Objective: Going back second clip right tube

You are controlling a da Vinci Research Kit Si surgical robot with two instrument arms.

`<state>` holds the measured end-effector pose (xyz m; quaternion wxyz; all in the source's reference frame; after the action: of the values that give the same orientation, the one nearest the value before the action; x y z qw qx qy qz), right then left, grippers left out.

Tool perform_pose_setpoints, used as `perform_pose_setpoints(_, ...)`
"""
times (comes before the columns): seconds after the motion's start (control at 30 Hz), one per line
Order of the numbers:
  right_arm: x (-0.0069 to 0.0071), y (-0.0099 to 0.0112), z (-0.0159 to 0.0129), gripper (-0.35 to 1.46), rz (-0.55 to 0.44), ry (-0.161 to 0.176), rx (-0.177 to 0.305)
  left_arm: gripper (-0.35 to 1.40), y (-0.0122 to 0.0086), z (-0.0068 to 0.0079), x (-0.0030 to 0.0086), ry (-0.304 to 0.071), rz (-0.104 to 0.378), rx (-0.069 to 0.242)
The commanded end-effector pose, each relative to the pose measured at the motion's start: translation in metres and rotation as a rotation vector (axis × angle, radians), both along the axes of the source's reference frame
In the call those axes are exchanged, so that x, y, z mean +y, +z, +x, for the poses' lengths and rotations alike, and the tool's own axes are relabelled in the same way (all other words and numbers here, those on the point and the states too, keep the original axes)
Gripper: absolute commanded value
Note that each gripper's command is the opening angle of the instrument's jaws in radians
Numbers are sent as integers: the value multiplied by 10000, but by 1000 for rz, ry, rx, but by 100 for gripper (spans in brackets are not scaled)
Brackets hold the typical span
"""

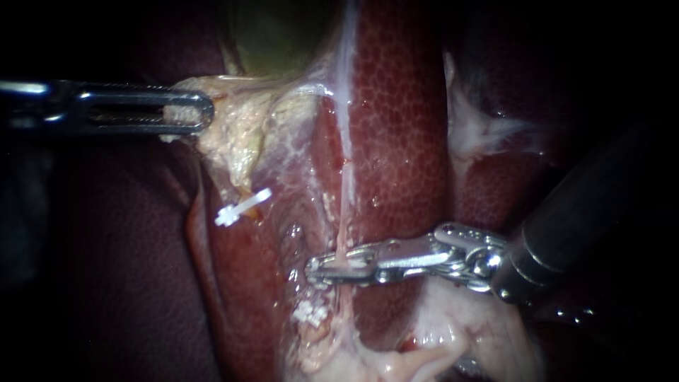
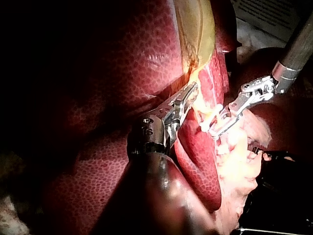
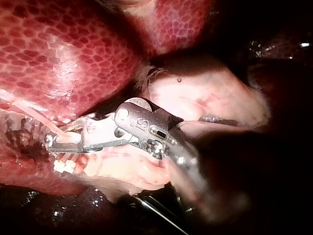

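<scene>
Upper left, pale tissue (image 1: 237, 131) is being clenched by the left instrument (image 1: 201, 113). Lower centre, the right tube (image 1: 345, 163) is being straddled by the right instrument (image 1: 315, 267), jaws parted. One clip (image 1: 309, 313) is showing just below; withdrawal is judged outstanding.

Your left instrument (image 1: 200, 112) reaches in level from the left, its long slotted jaws closed flat on the pale tissue (image 1: 237, 134). Your right instrument (image 1: 320, 269) slants down from the upper right, dark shaft bending sharply at the wrist. Its jaws point left and stand a little apart, with the thin tube (image 1: 345, 205) passing between them.
</scene>
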<state>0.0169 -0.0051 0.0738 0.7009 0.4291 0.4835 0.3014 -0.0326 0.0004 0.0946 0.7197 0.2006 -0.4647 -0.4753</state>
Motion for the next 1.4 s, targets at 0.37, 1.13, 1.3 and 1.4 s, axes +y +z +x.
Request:
perform_pose_setpoints(0.37,8,-3,6,48,-73,12,34,-23,0,0,0,0,0,0)
perform_pose_setpoints(1.13,54,-37,-55,60,-317,17,105,-23,0,1,-1,0,-1,0)
perform_pose_setpoints(1.3,76,-77,-70,60,-368,1,130,-23,0,1,-2,0,-1,0)
perform_pose_setpoints(1.4,85,-97,-77,60,-398,-2,137,-23,0,1,-2,0,-1,0)
